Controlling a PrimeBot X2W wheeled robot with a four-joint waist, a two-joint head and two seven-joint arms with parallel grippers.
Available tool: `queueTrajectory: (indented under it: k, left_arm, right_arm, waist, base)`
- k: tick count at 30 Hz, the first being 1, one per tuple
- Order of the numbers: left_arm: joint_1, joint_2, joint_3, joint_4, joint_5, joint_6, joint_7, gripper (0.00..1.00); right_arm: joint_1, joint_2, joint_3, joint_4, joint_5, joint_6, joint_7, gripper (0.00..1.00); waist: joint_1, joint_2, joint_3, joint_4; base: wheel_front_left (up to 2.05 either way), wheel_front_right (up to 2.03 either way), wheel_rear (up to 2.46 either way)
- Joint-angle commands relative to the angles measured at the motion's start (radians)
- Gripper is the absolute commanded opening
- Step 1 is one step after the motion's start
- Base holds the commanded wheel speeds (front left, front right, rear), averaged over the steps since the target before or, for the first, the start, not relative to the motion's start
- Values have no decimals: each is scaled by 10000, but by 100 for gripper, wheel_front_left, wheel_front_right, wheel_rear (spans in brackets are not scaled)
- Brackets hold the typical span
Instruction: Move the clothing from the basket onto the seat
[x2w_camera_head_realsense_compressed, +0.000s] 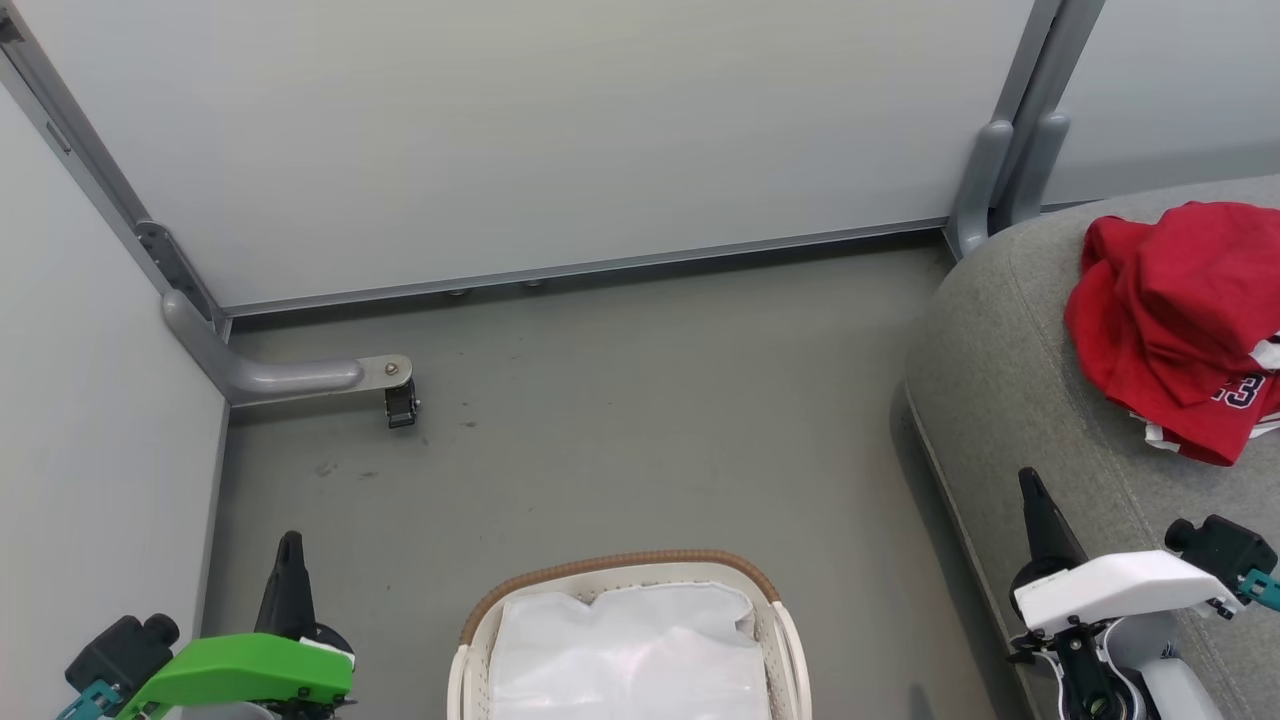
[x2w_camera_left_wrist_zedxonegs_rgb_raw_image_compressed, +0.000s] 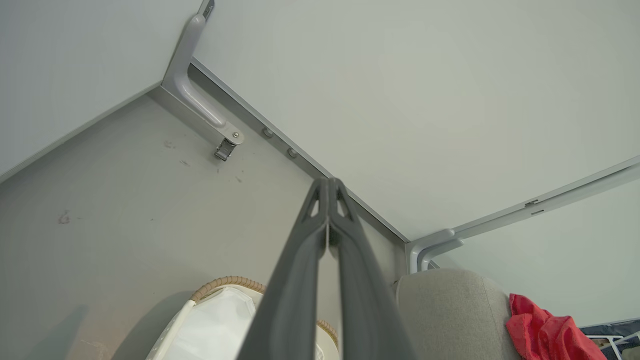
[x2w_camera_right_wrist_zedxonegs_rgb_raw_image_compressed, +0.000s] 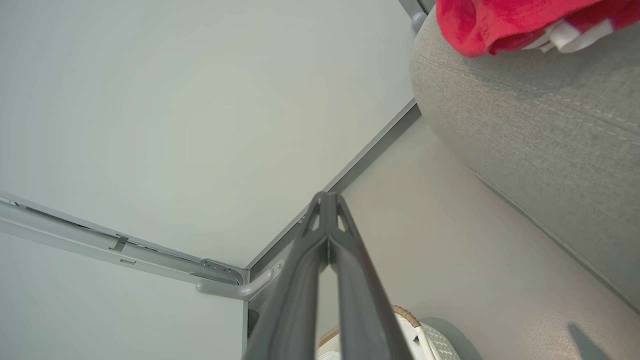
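Note:
Red clothing (x2w_camera_head_realsense_compressed: 1180, 320) with white trim and a dark number lies crumpled on the grey seat (x2w_camera_head_realsense_compressed: 1010, 400) at the right; the clothing (x2w_camera_left_wrist_zedxonegs_rgb_raw_image_compressed: 545, 335) and the seat (x2w_camera_left_wrist_zedxonegs_rgb_raw_image_compressed: 450, 310) show again in the left wrist view, the clothing (x2w_camera_right_wrist_zedxonegs_rgb_raw_image_compressed: 500, 20) and the seat (x2w_camera_right_wrist_zedxonegs_rgb_raw_image_compressed: 540, 125) in the right wrist view. The white basket (x2w_camera_head_realsense_compressed: 625, 570) with a brown rim stands at the bottom centre, only its white liner showing inside. My left gripper (x2w_camera_head_realsense_compressed: 290, 545) is shut and empty, left of the basket. My right gripper (x2w_camera_head_realsense_compressed: 1030, 485) is shut and empty over the seat's front edge, below the clothing.
Pale partition walls (x2w_camera_head_realsense_compressed: 520, 130) with grey metal rails close off the back and left. A grey support foot with a small caster (x2w_camera_head_realsense_compressed: 400, 405) juts onto the grey floor (x2w_camera_head_realsense_compressed: 620, 400) at the back left. Open floor lies between basket and walls.

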Motion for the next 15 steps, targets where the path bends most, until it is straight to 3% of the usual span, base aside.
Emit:
queueTrajectory:
  k: [1,15]
  left_arm:
    - [-287,41,86,-127,-335,-47,87,0]
    - [-421,45,242,-241,-1889,-117,508,0]
  right_arm:
    - [-15,-61,-58,-191,324,-2,79,0]
    - [64,-64,-206,-419,1854,-4,503,0]
  waist:
    - [0,0,-6,0]
    - [0,0,-60,-3]
  base:
    - [0,0,0]
    - [0,0,0]
